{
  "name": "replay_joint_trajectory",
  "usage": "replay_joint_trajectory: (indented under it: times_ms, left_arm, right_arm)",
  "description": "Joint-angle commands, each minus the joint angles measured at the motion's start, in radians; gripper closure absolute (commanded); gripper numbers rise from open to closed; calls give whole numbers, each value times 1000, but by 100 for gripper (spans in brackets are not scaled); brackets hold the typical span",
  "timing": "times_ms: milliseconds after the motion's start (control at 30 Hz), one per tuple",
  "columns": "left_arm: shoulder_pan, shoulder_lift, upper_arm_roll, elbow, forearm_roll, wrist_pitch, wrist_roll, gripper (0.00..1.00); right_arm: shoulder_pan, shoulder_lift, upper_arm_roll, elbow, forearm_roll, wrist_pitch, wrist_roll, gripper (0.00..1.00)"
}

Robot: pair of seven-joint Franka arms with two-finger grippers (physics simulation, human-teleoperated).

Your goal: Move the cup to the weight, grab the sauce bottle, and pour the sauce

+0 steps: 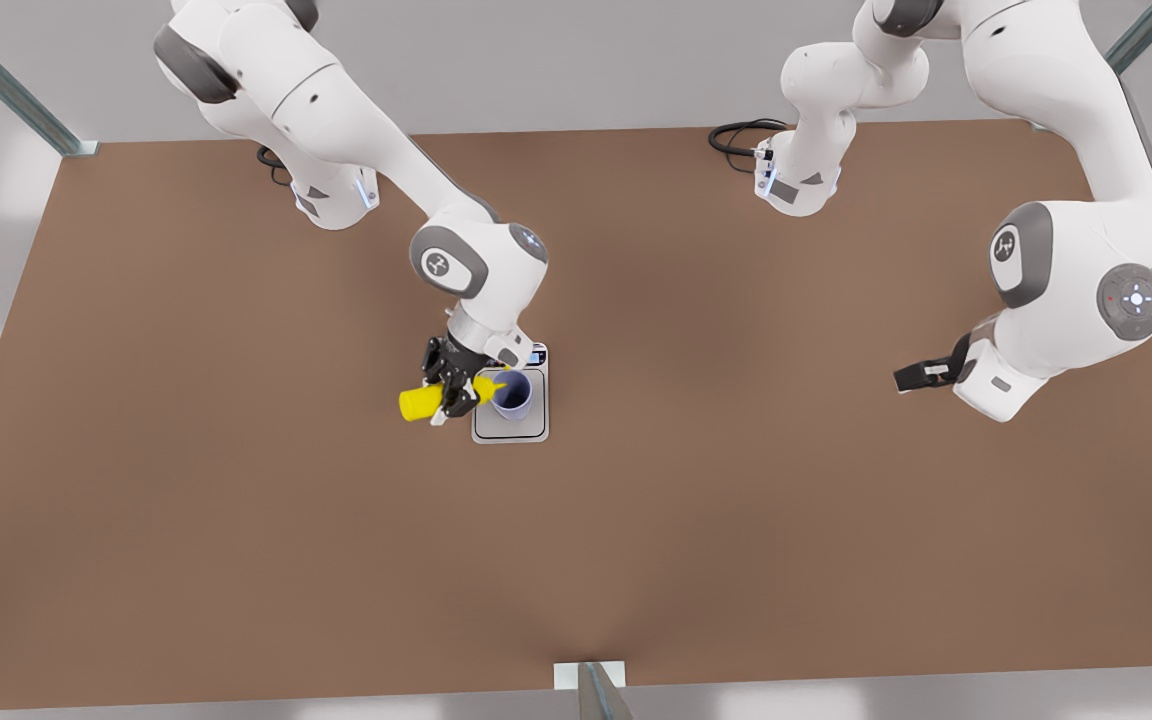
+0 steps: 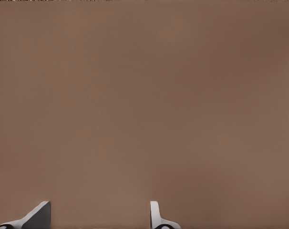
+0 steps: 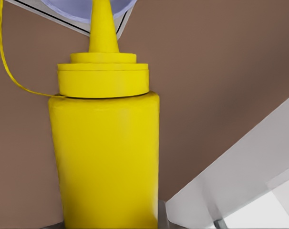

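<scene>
Front view: right tool (image 1: 456, 392) clamps the sauce bottle (image 1: 423, 402) tipped sideways, nozzle over the cup (image 1: 513, 393) standing on the weight (image 1: 511, 428). Pour step underway; next, tip further. Left tool (image 1: 911, 377) waits well apart over the worktop (image 1: 236, 520), fingers (image 2: 38, 215) spread, empty.

A small flat silver-grey scale (image 1: 511, 428) lies just left of the front view's centre, with a pale lavender plastic cup (image 1: 513, 394) upright on it; a bright yellow squeeze bottle (image 1: 423, 401) lies tipped sideways, nozzle over the cup's rim
</scene>
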Motion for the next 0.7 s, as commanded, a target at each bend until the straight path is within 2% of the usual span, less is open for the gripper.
replay_joint_trajectory:
  times_ms: [0,200,533,667]
  left_arm:
    - [0,1,0,0,0,0,-2,0]
    - [0,5,0,2,0,0,0,0]
    - [-1,37,2,37,4,-9,-6,0]
    - [0,37,2,38,6,-15,2,0]
  right_arm:
    - [0,1,0,0,-1,0,0,43]
    - [0,53,0,2,-50,2,26,43]
    - [-1,50,1,16,-46,-1,23,43]
    - [-43,39,5,40,143,15,-1,43]
